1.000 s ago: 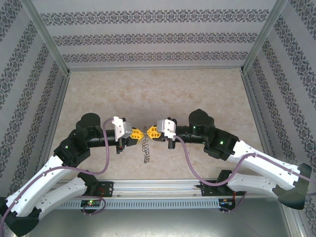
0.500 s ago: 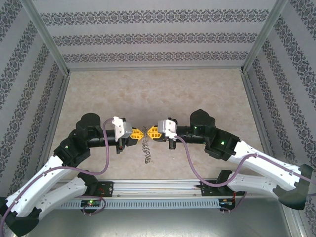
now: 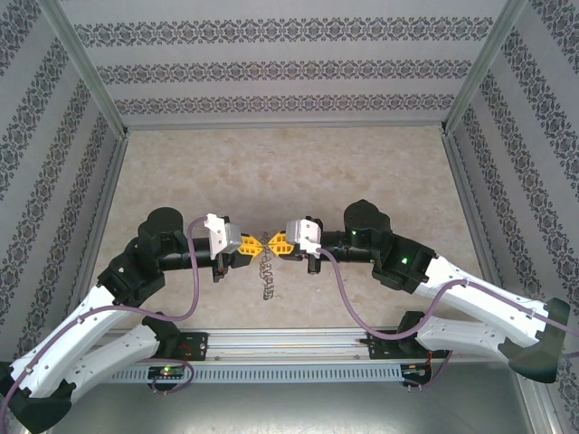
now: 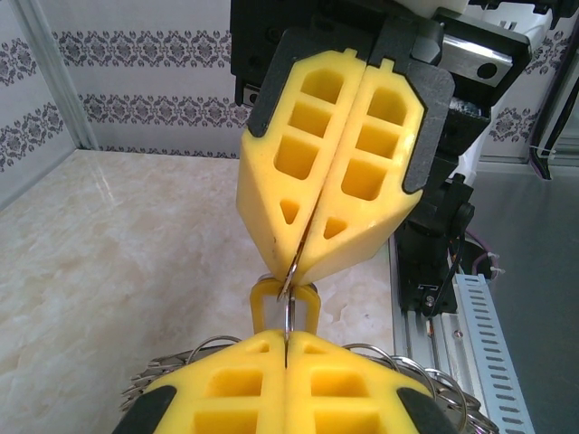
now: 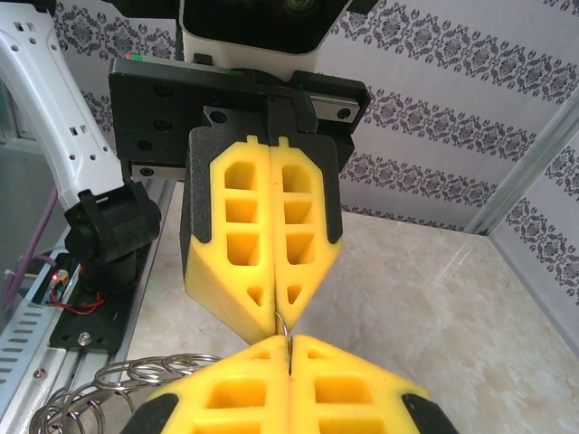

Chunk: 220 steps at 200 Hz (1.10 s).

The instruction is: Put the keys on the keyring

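Both pinched shut on limp grey chain-like keyring (image 3: 265, 268): left gripper (image 3: 258, 245), right gripper (image 3: 272, 244).

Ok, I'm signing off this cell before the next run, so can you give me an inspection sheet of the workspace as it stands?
Surface: beige marbled tabletop.
Job's things: grey keyring hangs limp below the meeting pincers; key shows a yellow loop at the thin wire between their tips; threaded or not, cannot tell.
Clutter: nothing seen.
Grippers: left pincer and right pincer both shut, tip to tip, each pinching the keyring's wire.
Cables: purple cables loop off both wrists.
Surroundings: patterned walls, aluminium frame, slotted rail at the near edge.
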Each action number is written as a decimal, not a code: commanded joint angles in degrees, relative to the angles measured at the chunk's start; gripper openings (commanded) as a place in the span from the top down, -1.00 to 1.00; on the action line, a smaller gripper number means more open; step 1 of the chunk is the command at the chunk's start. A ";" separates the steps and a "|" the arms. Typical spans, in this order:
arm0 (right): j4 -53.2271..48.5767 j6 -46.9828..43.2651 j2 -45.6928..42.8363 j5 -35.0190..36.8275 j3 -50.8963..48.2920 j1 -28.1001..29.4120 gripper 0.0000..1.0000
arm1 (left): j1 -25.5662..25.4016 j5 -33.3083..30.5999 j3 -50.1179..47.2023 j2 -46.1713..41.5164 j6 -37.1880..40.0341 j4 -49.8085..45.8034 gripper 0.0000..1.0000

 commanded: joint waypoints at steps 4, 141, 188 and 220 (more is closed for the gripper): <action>-0.21 0.12 -0.62 -1.46 0.82 -0.14 1.00 | -0.71 -0.36 1.80 -0.93 1.06 0.36 1.00; 0.30 0.82 -1.56 -2.84 0.38 -0.16 1.00 | -0.74 -0.54 1.68 -1.20 1.07 0.41 1.00; 0.49 0.89 -1.34 -2.99 0.37 -0.12 1.00 | -0.77 -0.64 1.69 -1.20 1.07 0.33 1.00; 0.80 0.85 -1.79 -2.98 0.37 -0.08 1.00 | -0.76 -0.53 1.61 -1.20 0.98 0.35 1.00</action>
